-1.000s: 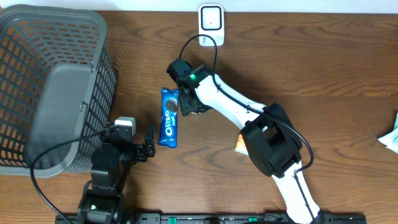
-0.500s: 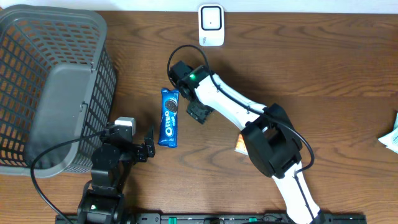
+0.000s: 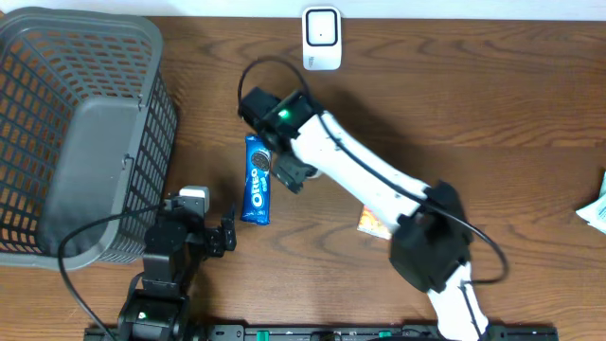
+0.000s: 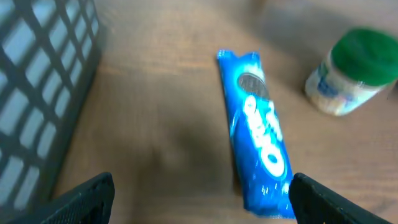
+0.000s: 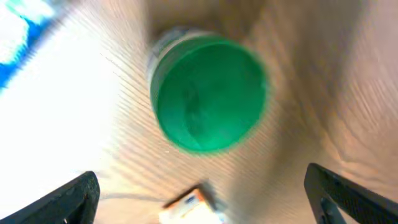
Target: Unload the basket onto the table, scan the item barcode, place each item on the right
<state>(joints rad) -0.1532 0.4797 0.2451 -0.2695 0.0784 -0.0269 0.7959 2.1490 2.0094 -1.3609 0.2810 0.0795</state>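
Note:
A blue Oreo pack (image 3: 258, 178) lies flat on the wooden table, also seen lengthwise as the Oreo pack (image 4: 258, 134) in the left wrist view. A small jar with a green lid (image 5: 208, 93) stands upright just right of it; the same jar (image 4: 354, 71) shows in the left wrist view and is hidden under the arm in the overhead view. My right gripper (image 5: 202, 202) hangs open above the jar, touching nothing, and appears as the right gripper (image 3: 290, 172) beside the pack. My left gripper (image 4: 199, 202) is open and empty near the pack's near end. A white scanner (image 3: 322, 38) stands at the far edge.
A large grey mesh basket (image 3: 80, 133) fills the left side. A small orange-and-white box (image 3: 367, 223) lies under the right arm, also seen as the box (image 5: 193, 211). A pale packet (image 3: 597, 210) sits at the right edge.
My right gripper's jaws have spread wider, and the right arm has swung its wrist a little to the left over the jar. The left arm has dipped slightly and the Oreo pack stays put.

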